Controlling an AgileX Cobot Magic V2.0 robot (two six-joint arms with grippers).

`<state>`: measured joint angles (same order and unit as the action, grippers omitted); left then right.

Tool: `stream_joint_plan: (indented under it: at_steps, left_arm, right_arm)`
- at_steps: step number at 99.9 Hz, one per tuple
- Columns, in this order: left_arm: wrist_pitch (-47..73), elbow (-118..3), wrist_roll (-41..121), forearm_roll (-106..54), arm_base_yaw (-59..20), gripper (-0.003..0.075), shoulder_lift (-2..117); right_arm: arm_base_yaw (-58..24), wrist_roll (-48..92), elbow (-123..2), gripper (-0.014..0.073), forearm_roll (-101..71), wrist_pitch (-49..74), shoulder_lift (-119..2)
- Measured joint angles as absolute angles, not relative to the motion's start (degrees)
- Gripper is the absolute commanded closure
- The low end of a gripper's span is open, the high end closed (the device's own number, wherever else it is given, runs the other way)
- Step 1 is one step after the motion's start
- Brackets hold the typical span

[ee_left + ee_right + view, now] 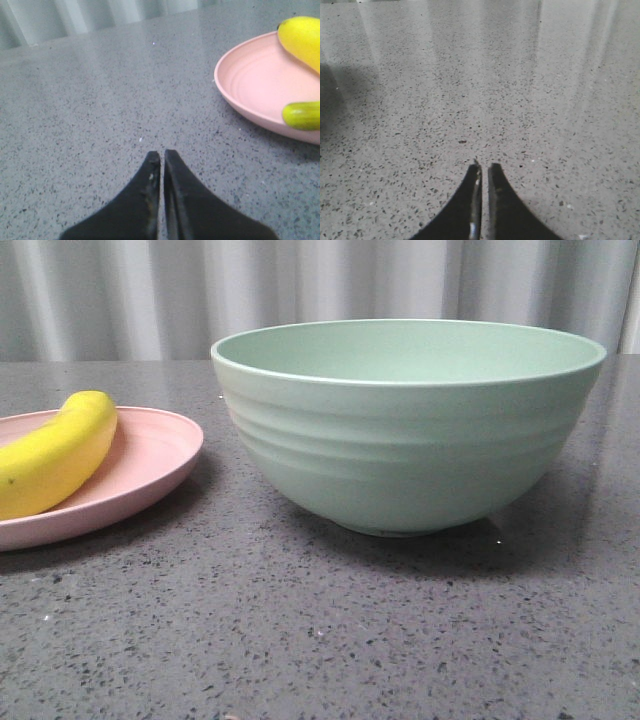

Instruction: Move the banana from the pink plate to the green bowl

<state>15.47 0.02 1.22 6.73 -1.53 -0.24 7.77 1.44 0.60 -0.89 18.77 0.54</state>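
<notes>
The yellow banana lies on the pink plate at the left of the front view. The pale green bowl stands empty-looking beside the plate, to its right. Neither gripper shows in the front view. In the left wrist view the plate and the banana lie ahead and to one side of my left gripper, which is shut and empty over bare table. The banana's greenish end overhangs the plate's rim. My right gripper is shut and empty over bare table.
The table is a grey speckled stone surface. A pale corrugated wall stands behind it. A dark shadow falls on the table at one edge of the right wrist view.
</notes>
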Motion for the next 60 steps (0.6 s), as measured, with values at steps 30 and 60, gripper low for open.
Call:
stream_joint_plan:
  at_steps: [30,60]
  left_arm:
    - [12.36,0.02,1.22,6.12,-1.53,0.0741,-0.24]
    - [12.11,0.02,1.13,4.20,-1.53,0.0741,-0.24]
  right_arm:
    - [7.77,1.44,0.60,0.0647,2.71,16.46,0.54]
    - [7.77,1.44,0.60,0.0647,3.43,3.80,0.54]
